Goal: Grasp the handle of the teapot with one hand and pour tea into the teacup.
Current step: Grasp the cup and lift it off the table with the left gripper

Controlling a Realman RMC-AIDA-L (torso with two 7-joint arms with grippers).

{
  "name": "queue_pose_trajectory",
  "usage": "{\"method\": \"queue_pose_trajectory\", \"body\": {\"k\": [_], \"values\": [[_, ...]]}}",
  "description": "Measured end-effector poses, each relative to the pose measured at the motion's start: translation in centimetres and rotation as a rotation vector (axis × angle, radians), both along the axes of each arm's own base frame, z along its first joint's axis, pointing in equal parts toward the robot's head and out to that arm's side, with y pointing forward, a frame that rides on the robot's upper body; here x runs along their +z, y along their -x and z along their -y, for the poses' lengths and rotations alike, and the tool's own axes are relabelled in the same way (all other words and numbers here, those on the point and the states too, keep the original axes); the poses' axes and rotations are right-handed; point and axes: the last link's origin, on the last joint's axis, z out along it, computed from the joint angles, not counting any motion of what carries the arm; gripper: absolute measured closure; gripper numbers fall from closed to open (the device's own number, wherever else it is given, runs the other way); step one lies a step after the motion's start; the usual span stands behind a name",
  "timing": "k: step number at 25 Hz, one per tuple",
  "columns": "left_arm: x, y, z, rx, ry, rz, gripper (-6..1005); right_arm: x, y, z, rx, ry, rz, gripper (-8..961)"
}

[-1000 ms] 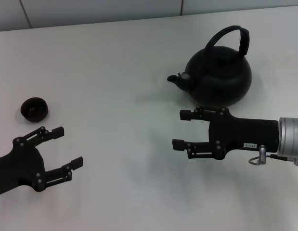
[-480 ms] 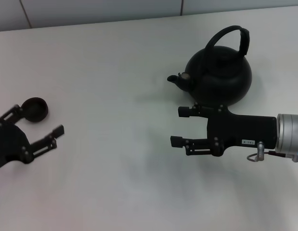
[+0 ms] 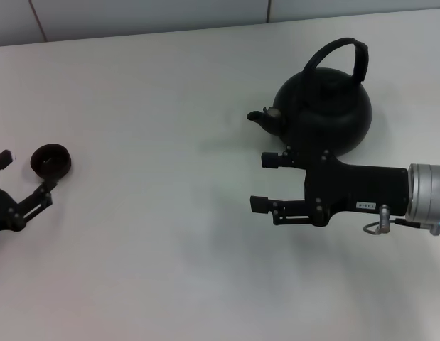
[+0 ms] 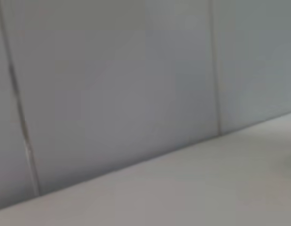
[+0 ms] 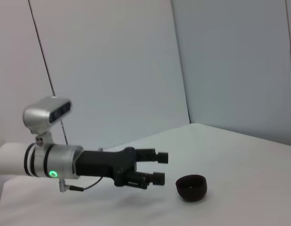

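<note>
pulling back, left hand (image 3: 10, 195) has been withdrawn, spread, beside teacup (image 3: 50, 159); right hand (image 3: 266, 182), spread, edged under teapot (image 3: 323, 109); handle (image 3: 342, 55) ungrasped.

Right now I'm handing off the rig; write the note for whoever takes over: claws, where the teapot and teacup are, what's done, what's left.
Left claw: open, empty, at the table's left edge beside the teacup.
Right claw: open, empty, on the near side of the teapot, fingers pointing left.
Teapot: upright on the table, far right, spout facing left; handle ungrasped.
Teacup: upright, far from the teapot.
Done: nothing visible.
Left: grasp handle, carry teapot to the cup, pour.
</note>
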Motion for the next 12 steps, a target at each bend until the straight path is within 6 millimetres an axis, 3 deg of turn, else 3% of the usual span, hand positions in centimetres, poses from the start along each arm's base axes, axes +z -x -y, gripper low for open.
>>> {"method": "queue_pose_trajectory", "body": {"k": [12], "values": [[-1.1, 1.5, -1.8, 0.151, 0.018, -0.06, 188, 0.1, 0.3, -0.4, 0.014, -0.005, 0.001, 137]]}}
